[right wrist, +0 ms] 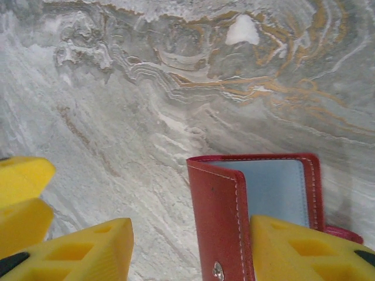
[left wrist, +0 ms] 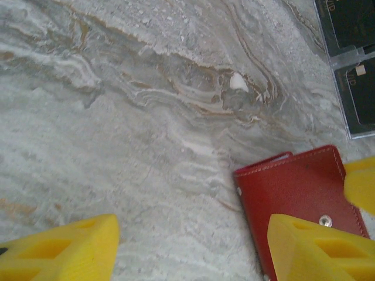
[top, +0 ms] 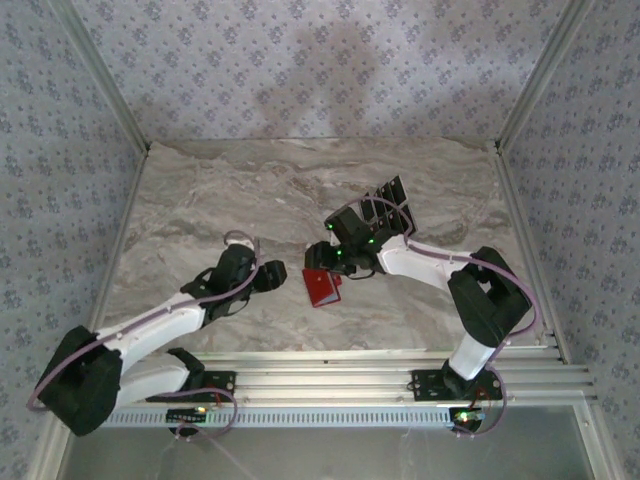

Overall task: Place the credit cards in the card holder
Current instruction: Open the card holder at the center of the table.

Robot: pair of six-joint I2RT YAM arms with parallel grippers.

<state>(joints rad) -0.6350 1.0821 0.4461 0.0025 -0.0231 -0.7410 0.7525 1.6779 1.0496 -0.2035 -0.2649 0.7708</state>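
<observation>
**On the grey veined marble tabletop: opening step**

The small red stitched wallet-like card holder lies part-open between both grippers. The left gripper and right gripper have their yellow fingers spread, pinching nothing. The thin black rectangular credit cards lie beyond it. Next, probably: hold the flap wide, then fetch one card.

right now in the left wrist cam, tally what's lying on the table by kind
card holder, red: 1
credit cards, black, both cut off by the picture's edge: 2
total: 3
</observation>
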